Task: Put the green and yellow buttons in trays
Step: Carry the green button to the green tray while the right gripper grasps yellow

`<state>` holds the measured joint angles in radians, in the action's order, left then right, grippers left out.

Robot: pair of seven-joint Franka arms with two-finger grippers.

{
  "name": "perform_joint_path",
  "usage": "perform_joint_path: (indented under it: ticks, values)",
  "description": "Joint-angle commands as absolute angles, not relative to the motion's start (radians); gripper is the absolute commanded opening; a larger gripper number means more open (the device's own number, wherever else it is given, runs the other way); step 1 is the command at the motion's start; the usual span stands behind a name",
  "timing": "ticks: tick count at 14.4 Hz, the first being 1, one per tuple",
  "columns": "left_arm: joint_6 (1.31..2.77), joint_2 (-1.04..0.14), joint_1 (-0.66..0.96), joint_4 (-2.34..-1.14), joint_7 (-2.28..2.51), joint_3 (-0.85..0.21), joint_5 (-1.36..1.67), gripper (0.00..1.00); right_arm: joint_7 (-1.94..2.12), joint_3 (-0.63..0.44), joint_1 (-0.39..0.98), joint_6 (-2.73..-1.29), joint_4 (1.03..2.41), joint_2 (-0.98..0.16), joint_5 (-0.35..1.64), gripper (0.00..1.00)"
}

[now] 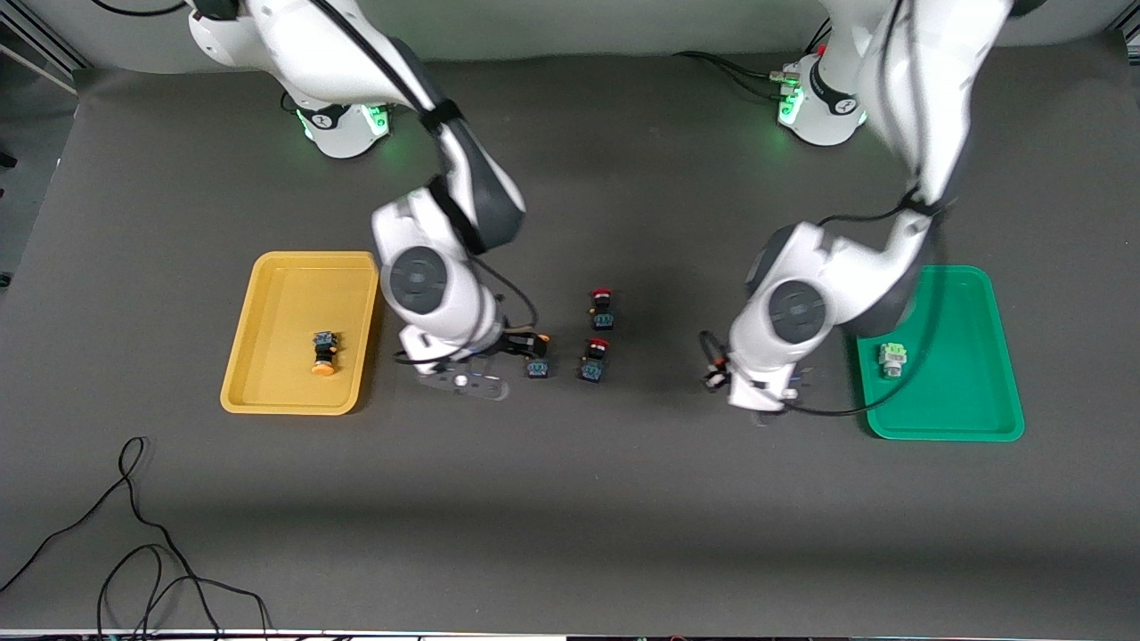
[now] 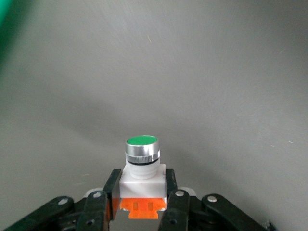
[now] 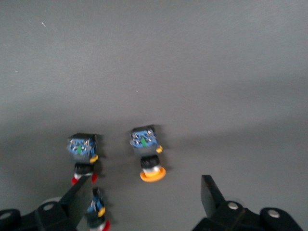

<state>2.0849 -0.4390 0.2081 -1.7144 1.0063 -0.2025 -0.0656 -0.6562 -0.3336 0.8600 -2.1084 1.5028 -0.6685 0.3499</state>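
Note:
My left gripper (image 2: 141, 204) is shut on a green button (image 2: 142, 171) with a green cap, white body and orange block. It is beside the green tray (image 1: 971, 418), toward the middle of the table. Another white-bodied button (image 1: 891, 359) lies in that tray. My right gripper (image 3: 144, 192) is open and empty, with an orange-capped yellow button (image 3: 148, 156) on the table just past its fingertips. In the front view this button (image 1: 537, 363) lies between the yellow tray (image 1: 267, 392) and the red ones. One orange-capped button (image 1: 323, 353) lies in the yellow tray.
Two red-capped black-blue buttons (image 1: 602, 307) (image 1: 595, 359) lie mid-table, beside the yellow button on the left arm's side. Loose black cables (image 1: 134, 534) trail at the table's near corner on the right arm's end. Both arm bases stand along the table's edge farthest from the front camera.

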Motion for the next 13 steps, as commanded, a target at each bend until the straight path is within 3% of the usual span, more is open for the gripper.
perform_joint_path:
  ticks: [1, 4, 7, 8, 9, 10, 13]
  values:
    - [1.935, -0.295, 0.137, -1.756, 0.762, -0.204, -0.025, 0.0, -0.695, -0.348, 0.9, -2.21, 1.46, -0.785, 0.37, 1.0]
    - [1.818, -0.22, 0.005, -1.787, 0.457, -0.199, -0.026, 0.0, -0.689, -0.347, 0.916, -2.264, 1.463, -0.847, 0.368, 1.0]
    - [1.798, -0.135, -0.203, -1.844, 0.086, -0.198, -0.038, 0.0, -0.681, -0.345, 0.922, -2.301, 1.471, -0.885, 0.367, 1.0]
    - [1.798, -0.133, -0.26, -1.845, -0.007, -0.198, -0.044, 0.0, -0.681, -0.347, 0.937, -2.318, 1.479, -0.888, 0.367, 0.94]
    - [1.811, -0.136, -0.318, -1.848, -0.096, -0.198, -0.064, 0.0, -0.68, -0.345, 0.937, -2.324, 1.482, -0.888, 0.367, 0.44]
    - [1.827, -0.146, -0.36, -1.85, -0.16, -0.198, -0.095, 0.0, -0.678, -0.347, 0.937, -2.321, 1.482, -0.885, 0.367, 0.0]
    - [1.998, -0.163, -0.431, -1.949, -0.23, -0.198, -0.144, 0.0, -0.676, -0.348, 0.937, -2.319, 1.476, -0.867, 0.357, 0.0]
